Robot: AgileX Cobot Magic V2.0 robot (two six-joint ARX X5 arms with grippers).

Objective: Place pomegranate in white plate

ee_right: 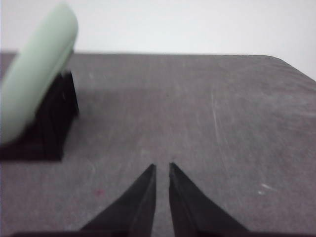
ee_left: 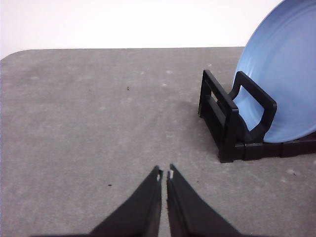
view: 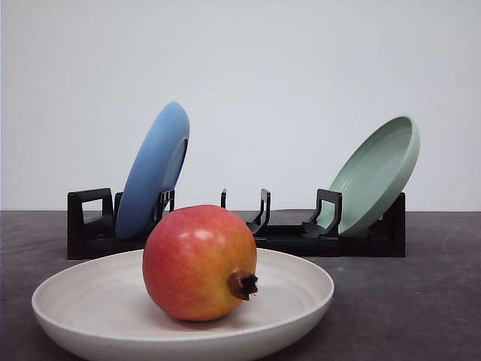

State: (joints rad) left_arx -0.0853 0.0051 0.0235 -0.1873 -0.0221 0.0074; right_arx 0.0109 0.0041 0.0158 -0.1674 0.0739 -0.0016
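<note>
The pomegranate (view: 200, 262), red with a yellow-orange blush and a dark crown nub pointing right, rests inside the white plate (view: 68, 301) at the front of the table. My left gripper (ee_left: 165, 173) is shut with nothing between its black fingers, hovering over bare grey table beside the end of the rack that holds the blue plate. My right gripper (ee_right: 162, 167) is likewise shut and empty, over bare table near the pale green plate's end of the rack. Neither gripper touches the fruit or the white plate.
A black dish rack (view: 285, 237) stands behind the white plate. A blue plate (view: 154, 169) leans in its left slot and a pale green plate (view: 376, 173) leans at its right end. The grey table surface (ee_left: 74, 123) stretches around the rack.
</note>
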